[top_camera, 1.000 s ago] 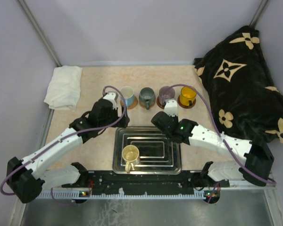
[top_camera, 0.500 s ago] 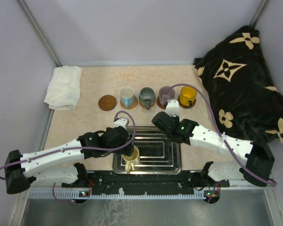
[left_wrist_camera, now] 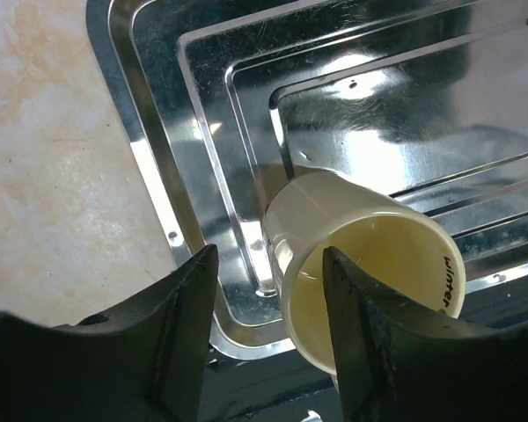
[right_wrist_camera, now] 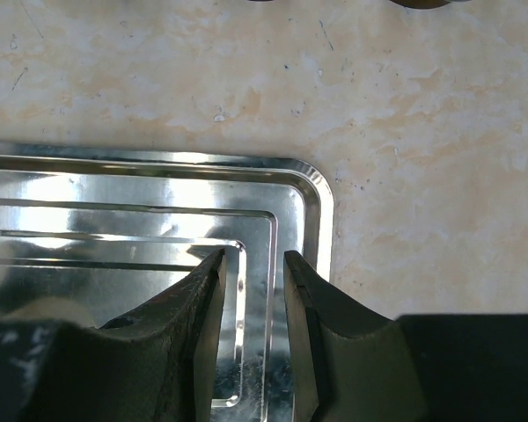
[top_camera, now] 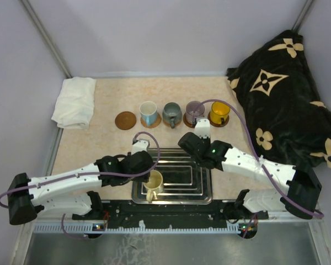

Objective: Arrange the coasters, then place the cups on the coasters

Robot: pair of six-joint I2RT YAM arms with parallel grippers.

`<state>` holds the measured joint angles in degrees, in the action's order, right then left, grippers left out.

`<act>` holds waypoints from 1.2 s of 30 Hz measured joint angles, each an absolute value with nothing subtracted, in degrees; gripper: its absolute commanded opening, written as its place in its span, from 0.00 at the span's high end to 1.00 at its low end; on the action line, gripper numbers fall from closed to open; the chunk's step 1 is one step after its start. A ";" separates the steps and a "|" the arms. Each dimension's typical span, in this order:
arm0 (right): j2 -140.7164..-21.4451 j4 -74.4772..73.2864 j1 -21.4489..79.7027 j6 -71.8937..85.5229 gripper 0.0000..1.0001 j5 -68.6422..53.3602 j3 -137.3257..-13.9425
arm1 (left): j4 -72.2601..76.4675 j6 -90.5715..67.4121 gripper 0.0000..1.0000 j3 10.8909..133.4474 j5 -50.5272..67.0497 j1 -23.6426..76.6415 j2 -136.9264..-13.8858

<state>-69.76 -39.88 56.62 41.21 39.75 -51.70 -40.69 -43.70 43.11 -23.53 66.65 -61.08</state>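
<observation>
The left gripper (left_wrist_camera: 268, 264) was up by the row of cups a second ago, with its fingers wide. Now it hangs over the tray (left_wrist_camera: 150, 167), and the fingers are coming together. They are about half apart. The near wall of the cream-yellow cup (left_wrist_camera: 378, 272) sits between them. One finger is outside the cup and the other is over its mouth. A bit of tray shows between the outside finger and the cup, so the cup looks not yet held.

With the arm gone from the row, a bare brown coaster (top_camera: 125, 120) shows far beyond the fingertips. It is just beside the white and blue cup (top_camera: 148, 112). That is likely the place for this last cup.

The right gripper (right_wrist_camera: 251, 264) hangs over a corner of the tray. Its fingers are close together, with only a thin gap and nothing in it.

The cup's handle is cut off in the left wrist view. It is hard to tell if the inside finger touches the wall. The coasters under the other cups are mostly hidden.
</observation>
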 measured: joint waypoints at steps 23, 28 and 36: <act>-69.69 -39.90 56.62 41.21 0.66 39.77 -51.62 | -36.51 -41.54 0.97 44.07 -23.20 66.78 -67.64; -69.34 -39.86 56.62 41.21 0.66 39.81 -51.35 | -37.28 -41.12 0.95 45.06 -23.42 66.78 -68.38; -69.21 -39.09 56.62 41.15 0.69 39.55 -51.20 | -48.47 -38.13 0.91 52.77 -29.65 66.78 -68.95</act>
